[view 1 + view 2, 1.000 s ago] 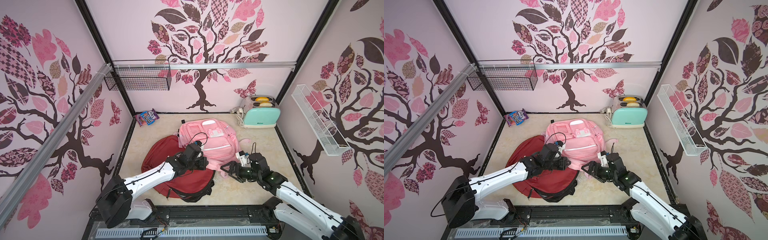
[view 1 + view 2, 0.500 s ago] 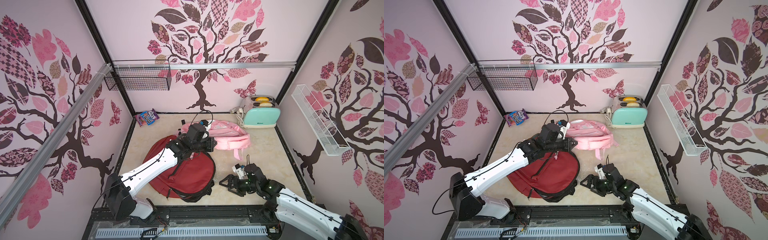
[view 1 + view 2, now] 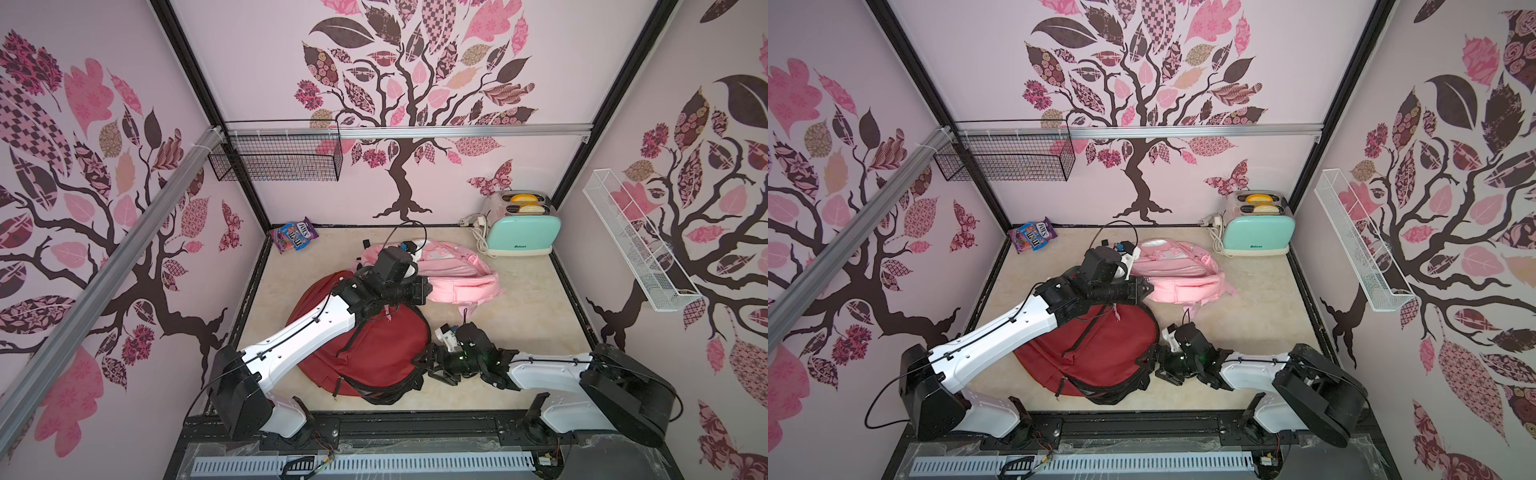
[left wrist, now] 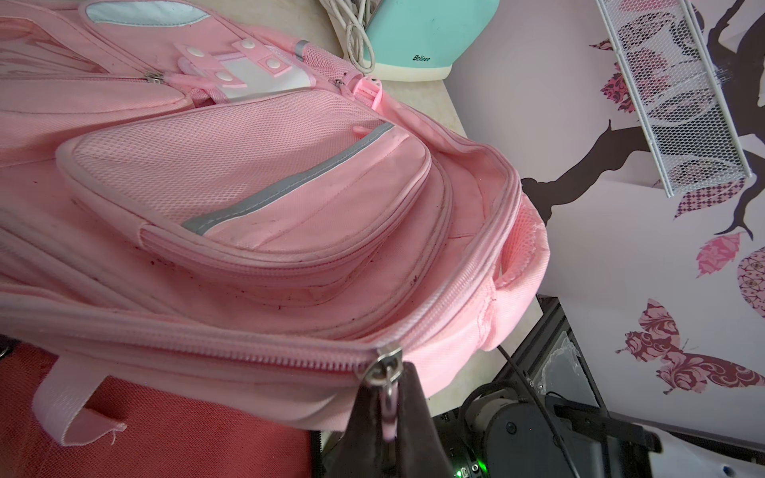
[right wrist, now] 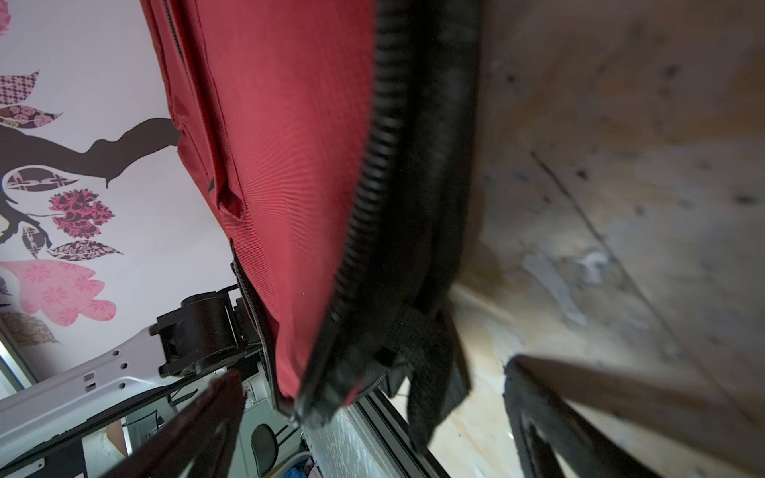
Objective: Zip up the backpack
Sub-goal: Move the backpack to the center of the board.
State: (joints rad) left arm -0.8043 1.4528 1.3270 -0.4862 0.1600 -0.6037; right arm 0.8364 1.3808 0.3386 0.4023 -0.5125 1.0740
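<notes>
Dragged away from the desk's middle, the pink backpack (image 3: 457, 274) now lies on its side nearer the back edge, close to a mint-green toaster (image 3: 521, 235) in the back right corner. The left arm (image 3: 307, 332) has stretched out with it, while the right arm (image 3: 548, 370) has dropped back low along the front edge.

The left jaws are pinched shut on the zipper pull (image 4: 388, 391), a small metal ring with a pink tab, hanging from the silver slider (image 4: 386, 366). On one side of the slider the pink teeth are meshed; on the other the bag's mouth still gapes, curving round its padded side. The job looks only partly done, and since nothing braces the bag, pulling may be shifting the whole bag as much as closing it.

Its fabric is soft woven nylon with mesh panels, a grey reflective stripe and rounded pockets.

A limp red backpack (image 3: 374, 353) with coarse black zip and straps lies at the front left. The right jaws stand wide apart astride its corner, holding nothing.
</notes>
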